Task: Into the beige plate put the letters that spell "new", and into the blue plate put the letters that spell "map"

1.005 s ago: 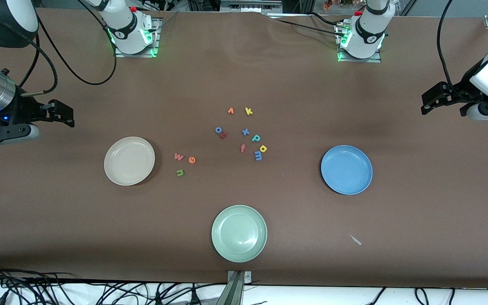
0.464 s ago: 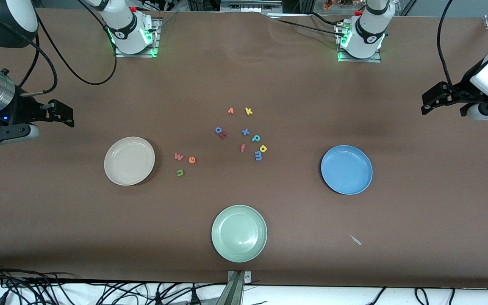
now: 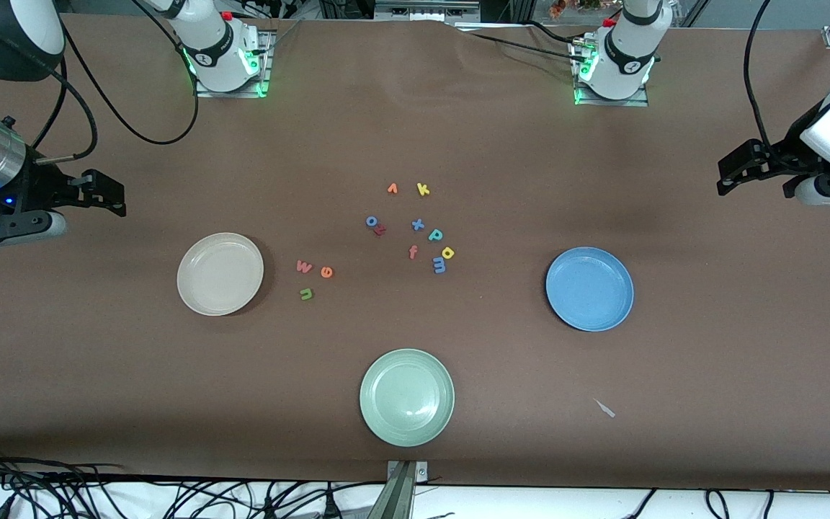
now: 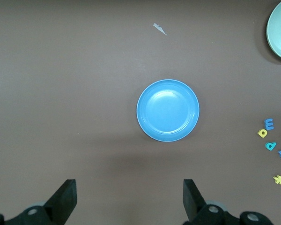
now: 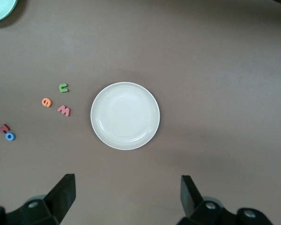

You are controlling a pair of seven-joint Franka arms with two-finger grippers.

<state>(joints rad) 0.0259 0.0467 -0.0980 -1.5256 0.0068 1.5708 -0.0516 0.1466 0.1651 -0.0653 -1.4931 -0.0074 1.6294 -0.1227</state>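
The beige plate (image 3: 220,274) lies bare toward the right arm's end, with the pinkish w (image 3: 304,267), orange e (image 3: 326,272) and green n (image 3: 306,293) beside it. The blue plate (image 3: 589,288) lies bare toward the left arm's end. The blue m (image 3: 439,266), yellow a (image 3: 448,252) and teal p (image 3: 435,234) sit in the middle cluster. My right gripper (image 3: 109,196) hangs open and high above the table beside the beige plate (image 5: 125,116). My left gripper (image 3: 728,176) hangs open above the table beside the blue plate (image 4: 167,110). Neither holds anything.
A pale green plate (image 3: 407,396) lies near the front edge. Other letters lie in the cluster: yellow k (image 3: 423,189), orange v (image 3: 392,189), blue o (image 3: 371,221), red z (image 3: 380,230), blue x (image 3: 418,224), orange-red f (image 3: 413,251). A white scrap (image 3: 604,408) lies nearer the camera than the blue plate.
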